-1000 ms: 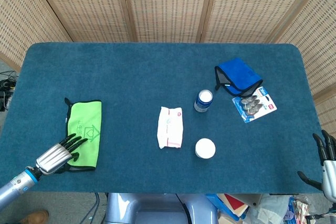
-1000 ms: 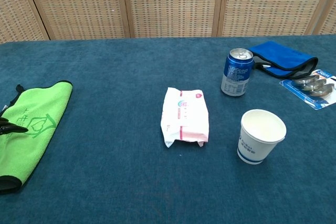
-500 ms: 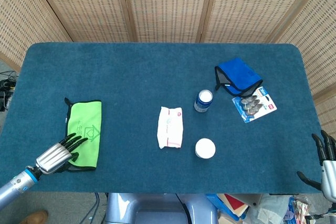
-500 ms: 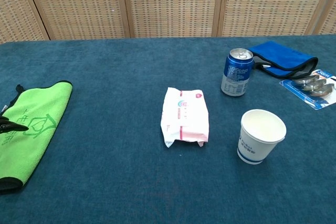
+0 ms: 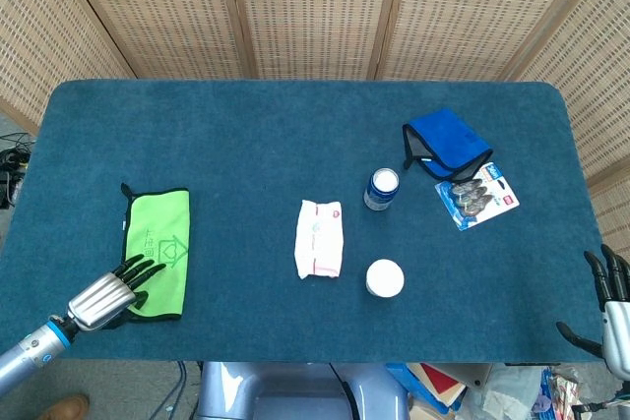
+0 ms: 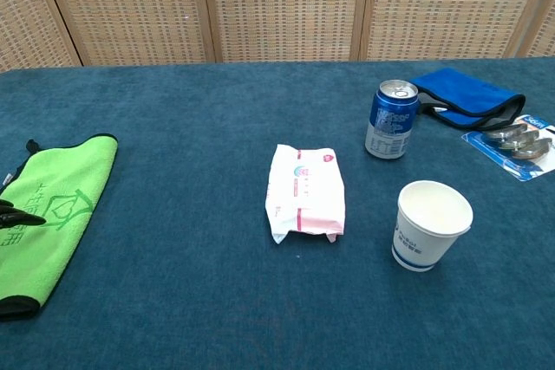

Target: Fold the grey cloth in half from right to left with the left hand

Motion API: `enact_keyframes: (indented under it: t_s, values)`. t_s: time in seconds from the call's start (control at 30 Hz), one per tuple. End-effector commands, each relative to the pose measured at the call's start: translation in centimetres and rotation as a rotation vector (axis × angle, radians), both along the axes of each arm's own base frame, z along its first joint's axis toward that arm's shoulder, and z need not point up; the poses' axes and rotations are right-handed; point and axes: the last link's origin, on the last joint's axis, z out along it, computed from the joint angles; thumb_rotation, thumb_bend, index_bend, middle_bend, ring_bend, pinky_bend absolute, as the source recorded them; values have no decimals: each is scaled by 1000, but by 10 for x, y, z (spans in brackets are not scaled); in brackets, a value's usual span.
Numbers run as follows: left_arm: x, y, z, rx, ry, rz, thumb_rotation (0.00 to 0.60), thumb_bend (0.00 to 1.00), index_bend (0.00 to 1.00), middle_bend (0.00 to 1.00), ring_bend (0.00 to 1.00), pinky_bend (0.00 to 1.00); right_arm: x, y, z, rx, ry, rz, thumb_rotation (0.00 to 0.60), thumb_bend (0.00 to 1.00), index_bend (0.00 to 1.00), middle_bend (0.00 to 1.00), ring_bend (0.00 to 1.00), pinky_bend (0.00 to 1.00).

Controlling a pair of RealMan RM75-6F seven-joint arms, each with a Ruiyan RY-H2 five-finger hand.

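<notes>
The left hand's fingers [image 5: 141, 270] are lying spread and flat, their tips over the middle of the green cloth [image 5: 157, 248], gripping nothing, with the left hand [image 5: 103, 293] reaching in low from the table's [image 5: 246, 135] near left corner. No grey cloth is showing; the green one is lying folded at the table's left side. The right hand [image 5: 612, 302] is hanging off the table's near right corner with fingers apart and empty, while the paper cup [image 6: 429, 224] is standing upright near the soda can [image 6: 391, 119], its contents impossible to tell.

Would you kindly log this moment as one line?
left hand: fingers over green cloth's middle | right hand: idle, open, table edge | grey cloth: none seen
</notes>
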Motion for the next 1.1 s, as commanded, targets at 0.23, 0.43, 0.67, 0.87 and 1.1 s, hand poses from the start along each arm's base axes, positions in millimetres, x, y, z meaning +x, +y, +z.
enact_keyframes:
  t_s: [0.23, 0.43, 0.67, 0.87, 1.1]
  values:
    - [-6, 3, 3, 18, 44, 7, 600, 330, 0, 0, 0, 0, 0, 0, 0, 0, -1, 0, 600, 0, 14, 0, 0, 0]
    - [-1, -1, 16, -6, -43, 31, 600, 219, 0, 0, 0, 0, 1, 1, 0, 3, -1, 2, 600, 0, 14, 0, 0, 0]
    - [-7, -2, 44, 35, -48, 47, 600, 212, 0, 0, 0, 0, 3, 2, 0, 7, -4, 10, 600, 0, 14, 0, 0, 0]
    - [1, 1, 62, 123, -139, 75, 600, 211, 0, 0, 0, 0, 5, 5, 0, 11, -8, 23, 600, 0, 14, 0, 0, 0]
    - [12, 7, 60, 257, -254, 164, 600, 210, 0, 0, 0, 0, 9, 7, -1, 24, -18, 47, 600, 0, 23, 0, 0, 0]
